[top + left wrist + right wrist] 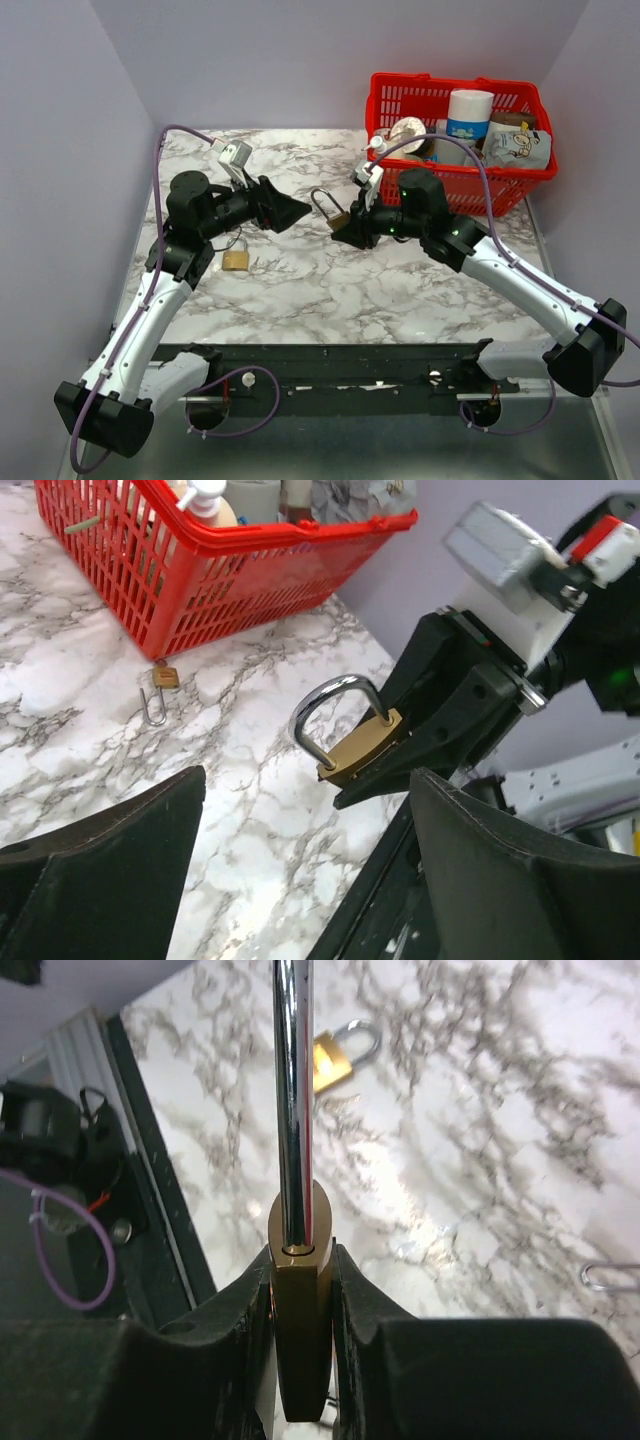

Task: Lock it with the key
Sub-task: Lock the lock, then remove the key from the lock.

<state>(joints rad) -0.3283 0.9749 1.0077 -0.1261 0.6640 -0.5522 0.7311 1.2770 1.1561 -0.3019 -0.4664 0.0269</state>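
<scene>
A brass padlock [339, 218] with a tall steel shackle is held clear of the marble table. My right gripper [347, 224] is shut on its body, and in the right wrist view the fingers [365, 1305] press both flat faces of the padlock [300, 1305], shackle pointing away. The left wrist view has this padlock [362, 748] straight ahead, shackle toward the camera. Facing it from the left, my left gripper [293, 212] is open and holds nothing; its fingers [110, 860] stand wide apart, short of the lock. I see no key clearly.
A second, smaller brass padlock [235, 260] lies on the table [330, 290] near the left arm, also seen as padlock [335, 1055]. A third brass padlock lies by the red basket [500, 180] of bottles at back right.
</scene>
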